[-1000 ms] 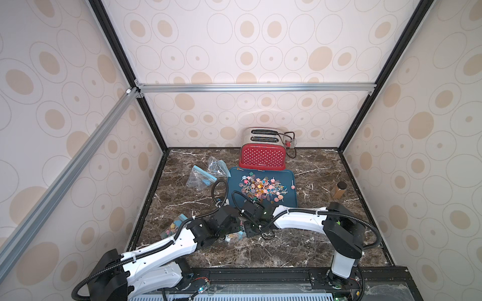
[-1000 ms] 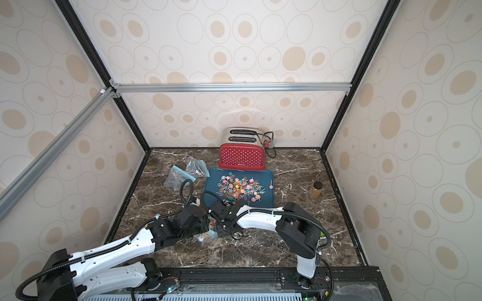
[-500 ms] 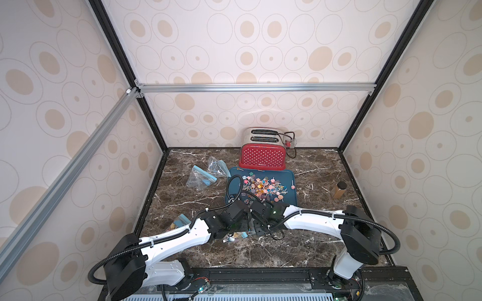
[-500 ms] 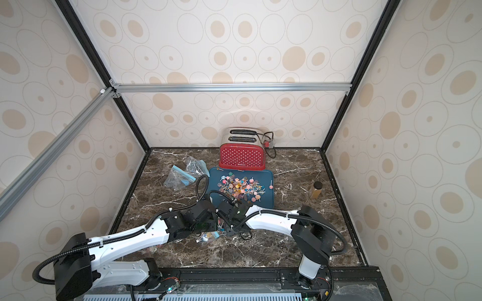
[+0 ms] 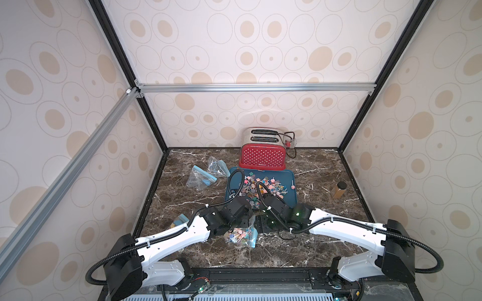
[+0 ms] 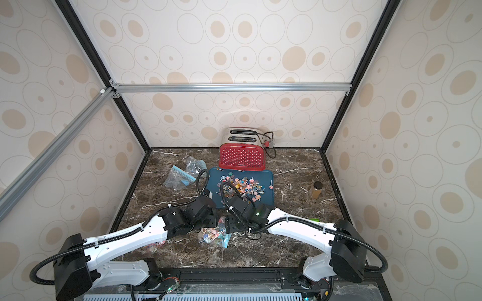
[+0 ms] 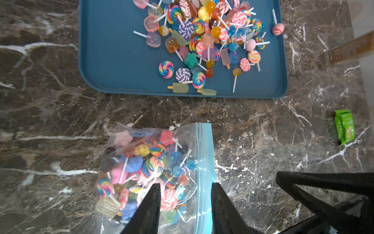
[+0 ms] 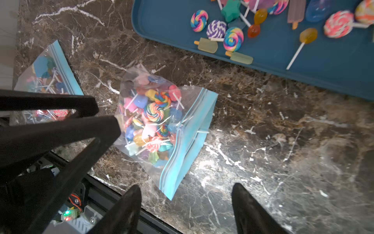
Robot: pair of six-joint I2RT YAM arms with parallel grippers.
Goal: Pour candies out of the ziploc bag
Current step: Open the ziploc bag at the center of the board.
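The ziploc bag (image 7: 153, 168) lies flat on the marble tabletop (image 7: 50, 121) directly below the left jaws, which stand parted and grip nothing. The bag's blue zip strip runs through the gap between their two tips, and the candies (image 7: 149, 162) packed inside show through the clear plastic to one side of that gap. The right jaws are spread wider and are just as empty. The bag sits ahead of them, off toward the side where the left jaws reach in, and its nearest blue corner stops just short of one tip. Whether the zip is sealed I cannot tell. Beyond the tips of both pairs lies a blue tray (image 7: 111, 60) bearing a loose heap of lollipops (image 7: 202, 40) — near the bag, not touching it. A second bag (image 8: 46, 81), also filled with sweets, lies behind the left jaws. A green packet (image 7: 344, 126) lies past the right jaws. Right behind the tray stands a red toaster (image 5: 262, 156), with a small bottle (image 5: 338, 189) and two clear bags (image 5: 200, 178) apart on either side of the tray.
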